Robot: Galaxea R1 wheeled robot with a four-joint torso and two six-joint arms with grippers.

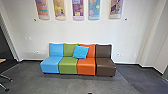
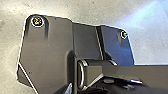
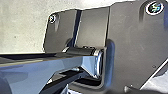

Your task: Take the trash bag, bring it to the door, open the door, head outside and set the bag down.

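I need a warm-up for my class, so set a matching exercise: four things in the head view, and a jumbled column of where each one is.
1. Light-blue seat
2. Brown seat
3. Cushion
4. Decorated panels

A. On the wall
B. Right end of the row
C. Left end of the row
D. Leaning where the green seat and orange seat meet

Pairs: 1-C, 2-B, 3-D, 4-A

We see a blue cushion [image 1: 80, 52] leaning on the green seat [image 1: 68, 65] and orange seat [image 1: 86, 66], between blue [image 1: 51, 64] and brown seats [image 1: 105, 66].
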